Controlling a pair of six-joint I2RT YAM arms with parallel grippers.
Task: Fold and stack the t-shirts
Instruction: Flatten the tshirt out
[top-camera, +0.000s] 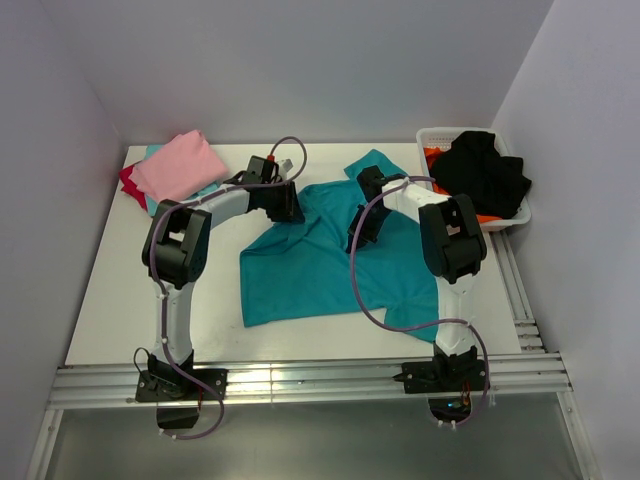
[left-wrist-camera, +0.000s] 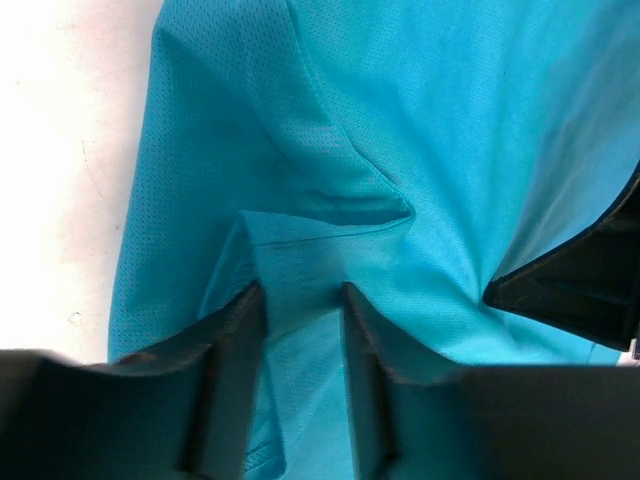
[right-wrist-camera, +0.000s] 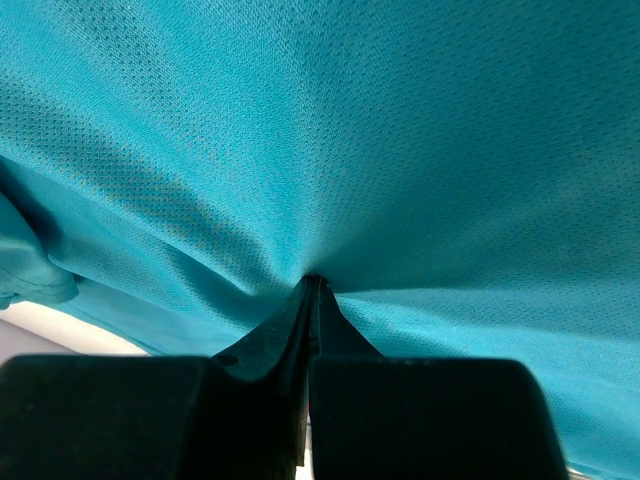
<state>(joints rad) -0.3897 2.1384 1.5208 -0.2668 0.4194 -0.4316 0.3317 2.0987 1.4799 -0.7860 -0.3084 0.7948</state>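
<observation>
The main teal t-shirt (top-camera: 320, 255) lies spread and rumpled in the middle of the table. My left gripper (top-camera: 283, 205) is down on its upper left part. In the left wrist view the fingers (left-wrist-camera: 297, 295) stand apart, with a raised fold of the teal cloth (left-wrist-camera: 330, 205) lying between and ahead of them. My right gripper (top-camera: 362, 232) is at the shirt's upper middle. In the right wrist view its jaws (right-wrist-camera: 313, 282) are shut tight on a pinch of teal cloth (right-wrist-camera: 330, 130), and creases radiate from the tips.
A pink shirt (top-camera: 180, 165) lies folded on a red one (top-camera: 130, 183) and a lighter teal one (top-camera: 155, 152) at the back left. A white mesh basket (top-camera: 508, 215) at the back right holds black cloth (top-camera: 480, 170) and something orange. Grey walls enclose the table.
</observation>
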